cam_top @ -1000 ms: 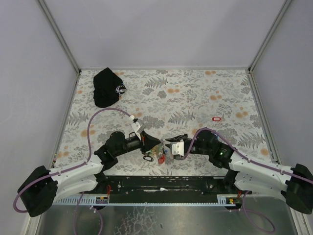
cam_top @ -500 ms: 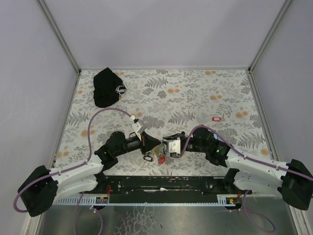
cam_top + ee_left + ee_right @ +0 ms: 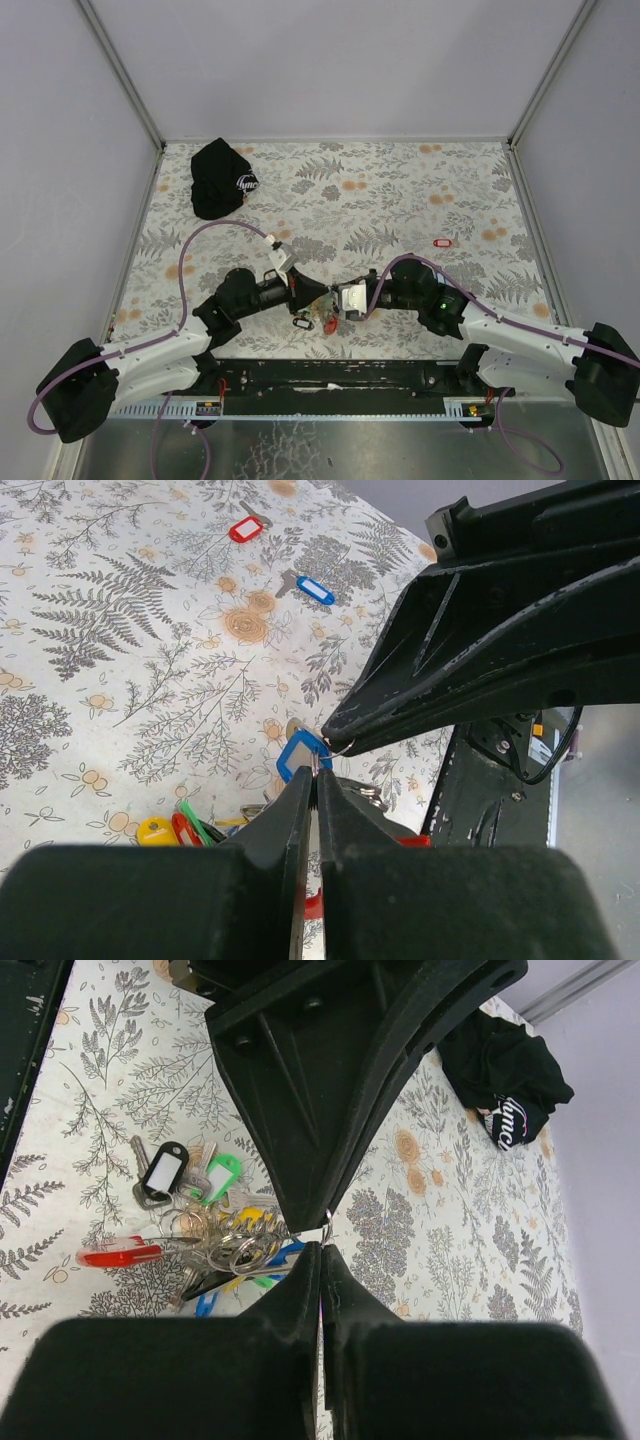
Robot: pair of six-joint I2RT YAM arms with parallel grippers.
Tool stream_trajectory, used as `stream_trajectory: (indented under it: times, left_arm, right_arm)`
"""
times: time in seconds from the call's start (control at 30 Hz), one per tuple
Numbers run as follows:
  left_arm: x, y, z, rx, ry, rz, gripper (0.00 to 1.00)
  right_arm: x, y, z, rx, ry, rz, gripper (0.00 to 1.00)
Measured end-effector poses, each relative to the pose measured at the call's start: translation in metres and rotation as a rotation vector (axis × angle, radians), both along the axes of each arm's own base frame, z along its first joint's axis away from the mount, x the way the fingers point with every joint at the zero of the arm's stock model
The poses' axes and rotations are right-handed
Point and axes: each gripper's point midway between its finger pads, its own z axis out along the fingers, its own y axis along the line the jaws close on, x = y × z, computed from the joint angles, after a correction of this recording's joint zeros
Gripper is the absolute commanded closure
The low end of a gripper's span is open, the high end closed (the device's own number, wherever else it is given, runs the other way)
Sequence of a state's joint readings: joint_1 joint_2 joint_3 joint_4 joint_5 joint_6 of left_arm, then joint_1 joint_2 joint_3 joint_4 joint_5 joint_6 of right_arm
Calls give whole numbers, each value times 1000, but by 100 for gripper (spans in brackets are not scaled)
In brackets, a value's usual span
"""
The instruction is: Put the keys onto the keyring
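Presses left fingers (image 3: 285, 825) together at thin silver keyring (image 3: 338, 747), beside blue-tagged key (image 3: 298, 756). Meets right fingers (image 3: 450, 680), likewise closed, at 1 o'clock.

Thin silver keyring (image 3: 326, 1230) is caught right at the closed fingertips (image 3: 306, 1278), with a blue-tagged key (image 3: 298, 757) hanging just beside them. Other keys (image 3: 215, 1232), tagged green, yellow, black and red, lie bunched left of the fingertips.
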State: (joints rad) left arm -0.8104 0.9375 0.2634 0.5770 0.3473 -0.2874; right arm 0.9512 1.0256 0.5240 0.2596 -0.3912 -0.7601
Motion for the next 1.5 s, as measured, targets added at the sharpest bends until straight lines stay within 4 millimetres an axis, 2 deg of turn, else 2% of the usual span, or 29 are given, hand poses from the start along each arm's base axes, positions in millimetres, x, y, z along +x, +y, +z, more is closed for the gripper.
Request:
stream_trajectory:
  times: [0.17, 0.6, 0.8, 0.93, 1.07, 1.17, 1.33, 1.5]
  left_arm:
    - [3, 2, 2, -38, 19, 35, 100]
    - [2, 15, 0, -187, 79, 127, 100]
    - [5, 14, 1, -247, 99, 178, 100]
    - [6, 16, 2, -282, 113, 205, 100]
    - [7, 17, 7, -305, 105, 214, 82]
    - [9, 22, 18, -325, 64, 231, 73]
    - [10, 31, 32, -297, -24, 236, 64]
    - [17, 27, 30, -174, -69, 189, 60]
  right_arm:
    - [-1, 0, 2, 6, -2, 4, 100]
    - [-14, 7, -7, 40, 7, 7, 100]
    - [-15, 13, -19, 25, 19, -9, 100]
    - [-12, 13, -16, 32, 3, -30, 100]
    - [-10, 11, -7, 35, -30, -43, 100]
    - [-7, 6, -6, 9, -51, -57, 100]
    - [-4, 3, -5, -34, -88, -57, 100]
    - [-3, 1, -4, -73, -114, -42, 100]
